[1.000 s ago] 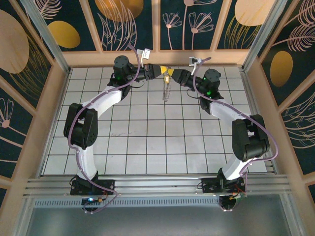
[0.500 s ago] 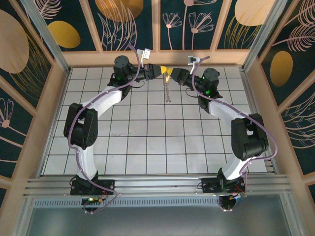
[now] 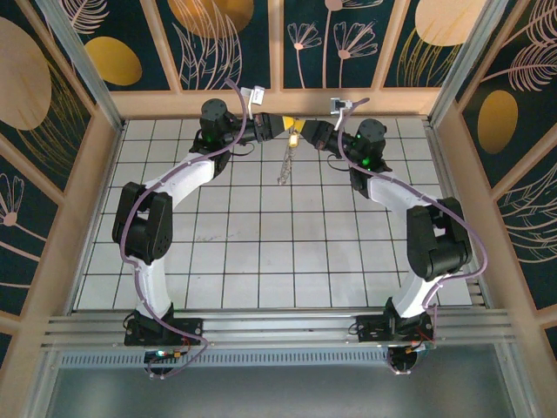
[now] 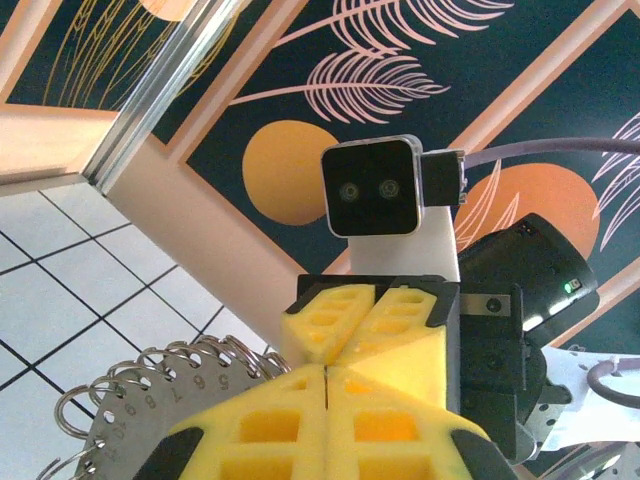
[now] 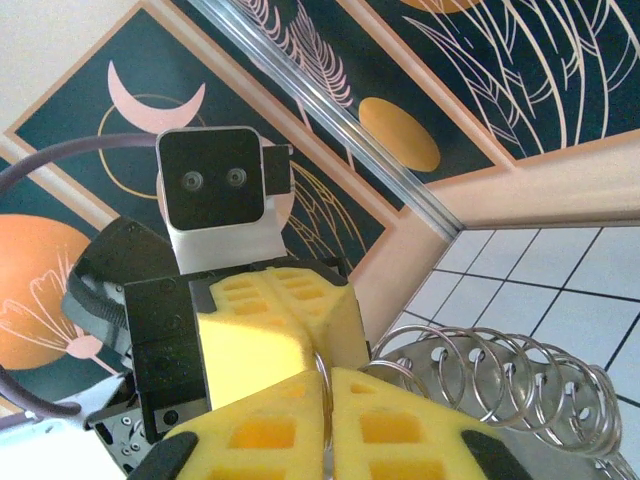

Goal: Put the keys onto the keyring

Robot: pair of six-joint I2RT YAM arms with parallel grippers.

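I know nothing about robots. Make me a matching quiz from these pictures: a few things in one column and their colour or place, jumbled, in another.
Things:
A. keyring
B. left gripper
C. right gripper
D. table

Descriptions:
1. white tiles with dark grid lines
2. silver, hanging below the meeting fingertips
3. comes in from the overhead view's right
4. comes in from the overhead view's left

Pairs: A-2, B-4, C-3, D-1

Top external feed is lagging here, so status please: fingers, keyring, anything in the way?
Left gripper and right gripper fingers shut, tip to tip. Silver numbered metal plate of wire rings dangles there, one ring in right's seam. No obstruction seen.
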